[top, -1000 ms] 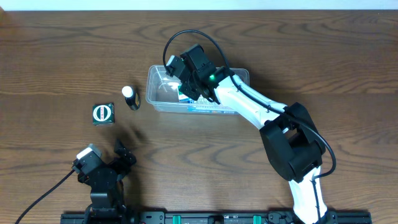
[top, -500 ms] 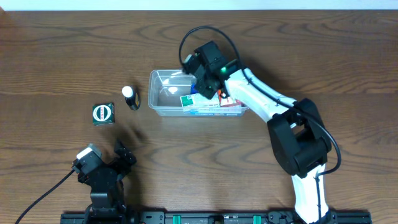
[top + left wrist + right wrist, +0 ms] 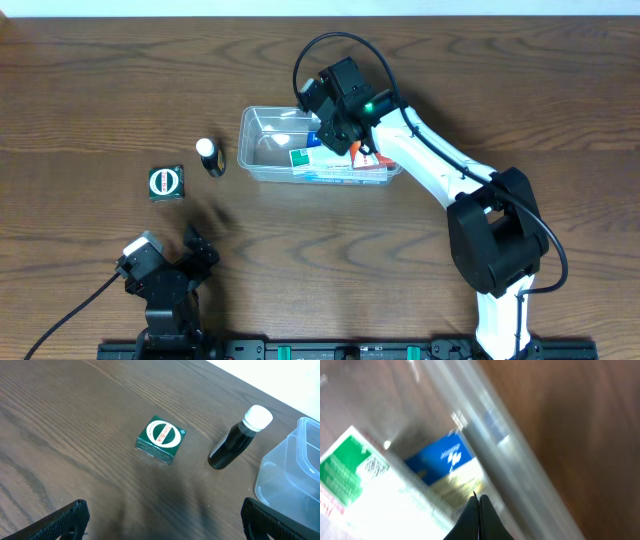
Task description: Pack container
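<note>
The clear plastic container [image 3: 262, 146] sits at the table's middle. It holds a green and white box [image 3: 300, 158], a blue box [image 3: 313, 140] and a red and white box [image 3: 372, 166]. My right gripper [image 3: 336, 128] is shut and empty, over the container's right half. In the blurred right wrist view its tips [image 3: 478, 498] hang by the container's wall [image 3: 487, 435], above the blue box [image 3: 442, 457] and the green and white box [image 3: 355, 467]. My left gripper [image 3: 160, 520] is open and empty, low at the front left [image 3: 190, 255].
A small green box with a white ring [image 3: 165, 182] lies left of the container; it also shows in the left wrist view [image 3: 161, 439]. A black bottle with a white cap [image 3: 209, 157] lies between it and the container [image 3: 295, 475], also in the left wrist view [image 3: 237, 442].
My right gripper has moved to the right over the container, uncovering the boxes inside. The left arm has not moved.
</note>
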You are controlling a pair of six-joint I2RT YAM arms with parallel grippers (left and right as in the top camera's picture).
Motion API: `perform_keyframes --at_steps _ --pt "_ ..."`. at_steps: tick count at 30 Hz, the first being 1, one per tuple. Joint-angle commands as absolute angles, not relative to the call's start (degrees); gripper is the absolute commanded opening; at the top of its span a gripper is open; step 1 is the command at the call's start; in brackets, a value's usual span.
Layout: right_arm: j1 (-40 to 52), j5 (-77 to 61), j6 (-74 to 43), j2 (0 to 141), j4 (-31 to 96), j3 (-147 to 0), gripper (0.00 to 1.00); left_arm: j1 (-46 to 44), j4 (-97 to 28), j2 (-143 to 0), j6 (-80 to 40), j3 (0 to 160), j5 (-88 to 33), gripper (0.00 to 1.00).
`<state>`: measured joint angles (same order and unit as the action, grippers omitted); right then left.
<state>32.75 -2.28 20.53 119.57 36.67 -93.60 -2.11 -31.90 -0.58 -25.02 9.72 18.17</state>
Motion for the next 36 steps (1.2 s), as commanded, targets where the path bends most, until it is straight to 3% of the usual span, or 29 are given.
perform_keyframes --at_steps 1,13,36 --pt "34.4 -2.2 19.9 117.1 38.2 -93.7 0.01 -2.4 -32.0 -0.2 -24.0 8.7 18.7 0.98" --pt "32.8 0.2 10.9 113.0 38.7 -93.6 0.05 -2.4 -32.0 -0.2 -24.0 8.7 18.7 0.98" --pt "25.7 -1.8 7.5 115.3 42.9 -93.0 0.06 -2.4 -32.0 -0.2 -24.0 8.7 18.7 0.98"
